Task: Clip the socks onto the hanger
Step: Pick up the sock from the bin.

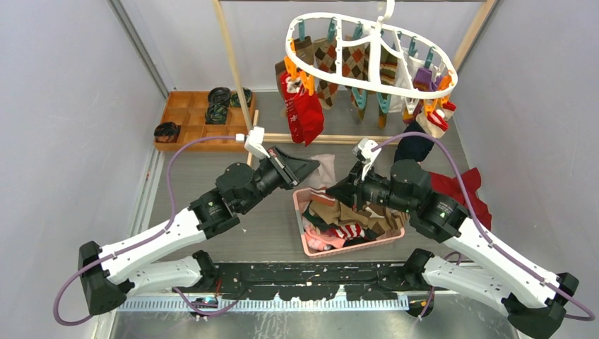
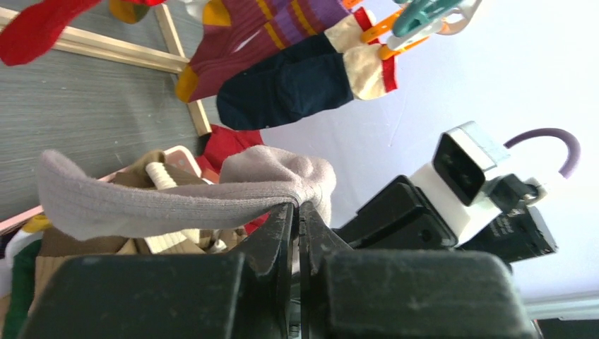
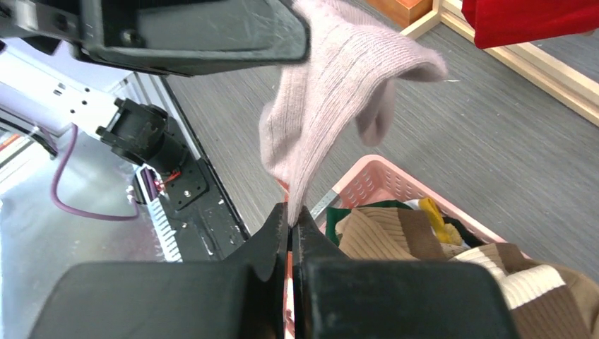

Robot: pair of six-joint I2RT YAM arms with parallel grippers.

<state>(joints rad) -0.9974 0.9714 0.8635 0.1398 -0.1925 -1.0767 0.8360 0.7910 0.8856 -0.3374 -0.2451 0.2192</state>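
Observation:
A pale grey-pink sock (image 1: 323,169) is stretched between both grippers above the pink basket (image 1: 304,233). My left gripper (image 2: 297,206) is shut on one end of this sock (image 2: 176,194). My right gripper (image 3: 291,212) is shut on the other end of the same sock (image 3: 339,92), which rises from its tips. The white oval hanger (image 1: 367,53) hangs at the back with several socks clipped to it, among them argyle ones (image 1: 332,63), a red one (image 1: 305,113) and a navy one (image 2: 289,85). More socks (image 1: 350,219) lie in the basket.
A wooden rack frame (image 1: 233,63) stands behind, its base rail on the table. A wooden compartment tray (image 1: 191,120) with black coiled rolls sits at the back left. A red cloth (image 1: 463,187) lies right of the basket.

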